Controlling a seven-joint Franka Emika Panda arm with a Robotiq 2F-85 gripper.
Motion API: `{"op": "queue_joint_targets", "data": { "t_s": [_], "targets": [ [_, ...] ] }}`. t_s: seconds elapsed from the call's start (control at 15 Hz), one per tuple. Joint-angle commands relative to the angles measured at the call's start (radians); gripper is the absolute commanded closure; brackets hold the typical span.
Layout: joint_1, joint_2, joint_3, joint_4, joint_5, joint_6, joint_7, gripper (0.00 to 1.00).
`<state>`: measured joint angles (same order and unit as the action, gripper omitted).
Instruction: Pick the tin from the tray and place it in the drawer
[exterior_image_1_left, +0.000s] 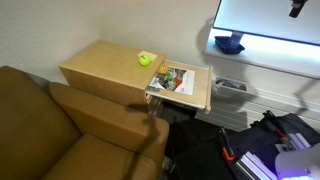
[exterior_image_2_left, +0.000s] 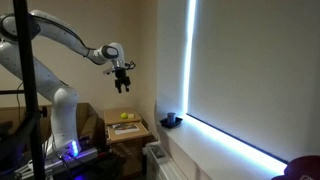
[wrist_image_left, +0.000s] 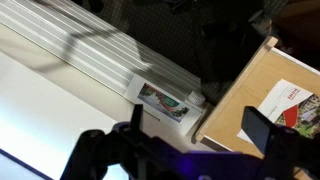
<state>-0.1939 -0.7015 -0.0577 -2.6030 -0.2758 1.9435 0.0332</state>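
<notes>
Our gripper (exterior_image_2_left: 122, 87) hangs high, fingers (wrist_image_left: 262, 128) spread wide and empty; the tin (exterior_image_1_left: 232, 39) shows only as a bluish bump in the dark blue tray (exterior_image_1_left: 228, 47) at the window ledge's (exterior_image_1_left: 275, 52) end nearest the open drawer (exterior_image_1_left: 203, 90). We should descend straight over it, centring the jaws clear of the rim before closing

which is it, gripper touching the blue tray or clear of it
Apart. In an exterior view the gripper hangs in mid-air, well above and to one side of the tray, with plain open space between them.
</notes>
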Motion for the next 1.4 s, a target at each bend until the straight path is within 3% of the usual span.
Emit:
{"op": "queue_joint_targets", "data": {
  "t_s": [0.0, 0.13, 0.2, 0.47, 0.6, 0.67, 0.73, 0.93, 1.07, 1.33],
  "targets": [
    [0.010, 0.000, -0.008, 0.002, -0.005, -0.004, 0.005, 0.00],
    [-0.049, 0.178, -0.031, 0.110, -0.023, 0.062, 0.097, 0.00],
    [-0.063, 0.230, -0.053, 0.168, -0.006, 0.050, 0.122, 0.00],
    [-0.108, 0.427, -0.108, 0.337, 0.004, 0.203, 0.257, 0.00],
    [-0.123, 0.555, -0.125, 0.470, 0.012, 0.185, 0.333, 0.00],
    [-0.112, 0.590, -0.148, 0.532, 0.053, 0.130, 0.290, 0.00],
    [-0.104, 0.476, -0.138, 0.394, 0.008, 0.194, 0.294, 0.00],
    [-0.098, 0.583, -0.161, 0.508, 0.034, 0.166, 0.294, 0.00],
    [-0.090, 0.674, -0.147, 0.536, 0.013, 0.188, 0.408, 0.00],
    [-0.023, 0.873, -0.119, 0.670, 0.199, 0.218, 0.653, 0.00]
  ]
}}
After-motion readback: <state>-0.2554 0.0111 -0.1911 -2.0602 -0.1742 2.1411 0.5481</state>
